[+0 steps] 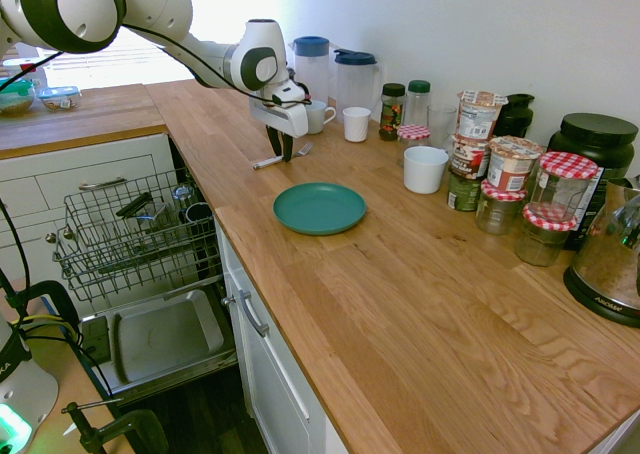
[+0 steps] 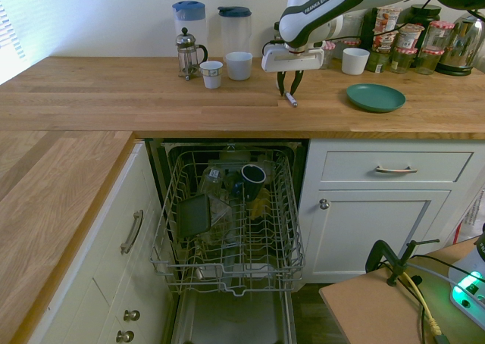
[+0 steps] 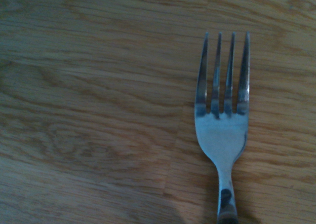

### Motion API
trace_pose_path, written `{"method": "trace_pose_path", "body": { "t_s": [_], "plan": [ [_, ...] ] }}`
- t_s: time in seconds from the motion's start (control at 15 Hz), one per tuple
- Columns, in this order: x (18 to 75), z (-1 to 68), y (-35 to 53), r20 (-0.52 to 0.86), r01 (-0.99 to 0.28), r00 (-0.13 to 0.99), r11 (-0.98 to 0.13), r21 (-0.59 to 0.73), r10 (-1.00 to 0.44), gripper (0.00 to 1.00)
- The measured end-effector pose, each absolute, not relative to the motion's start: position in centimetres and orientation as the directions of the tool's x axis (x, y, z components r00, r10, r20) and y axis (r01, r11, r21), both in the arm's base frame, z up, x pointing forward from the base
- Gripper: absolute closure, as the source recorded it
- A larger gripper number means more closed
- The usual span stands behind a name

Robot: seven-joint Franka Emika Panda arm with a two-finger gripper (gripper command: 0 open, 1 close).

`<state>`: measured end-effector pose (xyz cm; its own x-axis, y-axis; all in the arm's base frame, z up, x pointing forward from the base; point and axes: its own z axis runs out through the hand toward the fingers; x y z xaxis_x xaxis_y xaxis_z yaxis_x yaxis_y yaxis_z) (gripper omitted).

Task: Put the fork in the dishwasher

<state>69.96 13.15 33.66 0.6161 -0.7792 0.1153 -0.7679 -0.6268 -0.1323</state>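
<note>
On the wooden counter (image 1: 330, 304): fork (image 1: 268, 161) under the gripper (image 1: 287, 158).
Fingers apart around the handle, grip unconfirmed; wrist view alone resolves four tines and neck, free of other cutlery; second exterior view adds a French press (image 2: 188, 54) and looks down into the dishwasher (image 2: 235, 223), dark cup (image 2: 253, 179) inside.

The tabletop (image 1: 400, 304) is honey-brown with streaky wood grain. In the first exterior view, teal colours the plate (image 1: 320, 208), with a white cup (image 1: 425, 169) toward its two o'clock; red-and-white checks cover the jar lid (image 1: 568, 165) at the picture's three o'clock. Blue tops the pitcher (image 1: 311, 64) toward twelve o'clock. The fork (image 3: 222, 135) is silver, the dishwasher rack (image 2: 239, 230) grey.
</note>
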Motion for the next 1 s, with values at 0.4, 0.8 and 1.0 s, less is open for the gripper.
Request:
{"method": "trace_pose_path", "body": {
  "t_s": [0.4, 0.8, 1.0],
  "plan": [
    [70.0, 33.9, 12.7, 0.074, -0.801, 0.577, -0.581, -0.142, -0.814, 1.00],
    [67.8, 38.5, 13.7, 0.053, -0.843, 0.508, -0.509, -0.175, -0.859, 1.00],
    [62.9, 42.5, 15.6, 0.049, -0.869, 0.458, -0.459, -0.185, -0.888, 1.00]
  ]
}}
